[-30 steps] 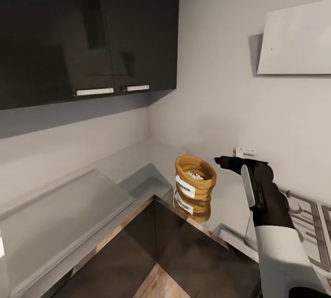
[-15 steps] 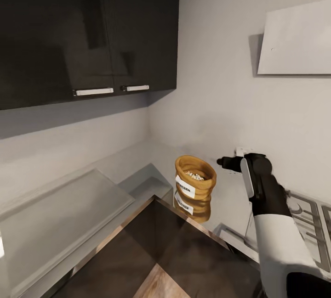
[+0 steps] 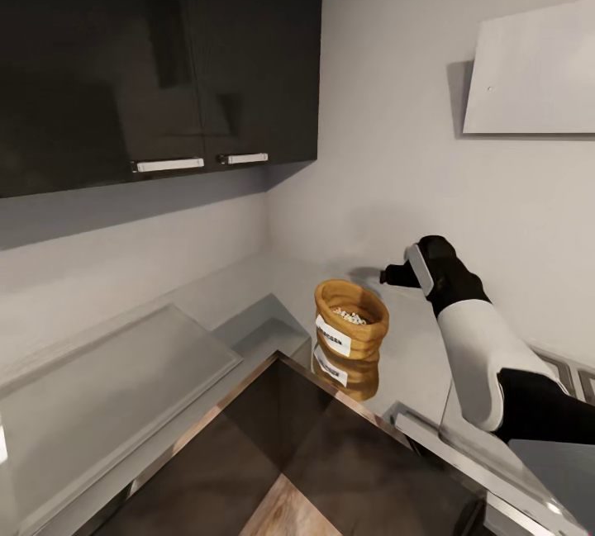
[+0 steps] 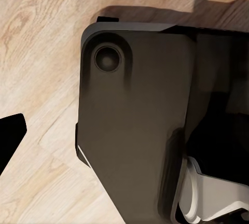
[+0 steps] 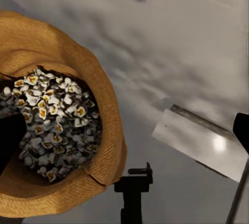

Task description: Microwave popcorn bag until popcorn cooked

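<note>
Step in hand: approach for pick-up; the popcorn bag (image 3: 350,328) is not yet taken.
Bag location: upright on the grey counter (image 3: 248,292), in the corner under the dark wall cabinets (image 3: 157,57), close to the counter's front edge; its reflection shows in the glossy surface below it.
Bag contents: the popcorn (image 5: 57,117) lies loose inside the open rolled rim, white-yellow pieces with dark specks.
Right tool (image 3: 390,276): above the counter, just beyond and to the right of the bag, apart from it.
Right tool state: spread; dark tips show at the wrist view's edges.
Left tool: its state cannot be told; the left wrist view shows the robot's dark base (image 4: 135,130) over wood plank floor (image 4: 36,37).
Next move, judged: lower the right tool over the bag's near rim, pinch the wall or rim, and lift without tipping.
Risk, judged: the open mouth could spill pieces if tilted.
</note>
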